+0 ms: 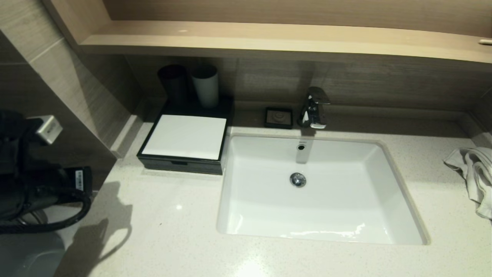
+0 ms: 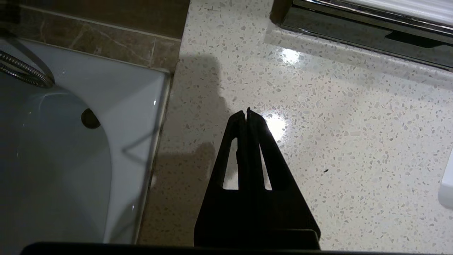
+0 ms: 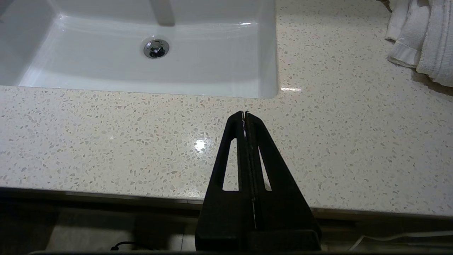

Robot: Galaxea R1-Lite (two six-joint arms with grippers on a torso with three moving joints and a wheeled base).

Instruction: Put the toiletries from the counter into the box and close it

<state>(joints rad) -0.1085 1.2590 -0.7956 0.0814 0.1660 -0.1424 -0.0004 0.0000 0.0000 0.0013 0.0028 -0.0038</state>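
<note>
Jaws: you see both pairs pressed together, empty; left gripper (image 2: 246, 112) near-left, right gripper (image 3: 245, 114) at near edge.
Box (image 1: 184, 143): lidded, far-left on surface (image 1: 161, 231), beside sink (image 1: 319, 192); your task looks complete.

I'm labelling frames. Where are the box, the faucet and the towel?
box (image 1: 187, 135): head view, middle of its white lid.
faucet (image 1: 314, 109): head view, chrome body.
towel (image 3: 423, 37): right wrist view, crumpled white folds.
</note>
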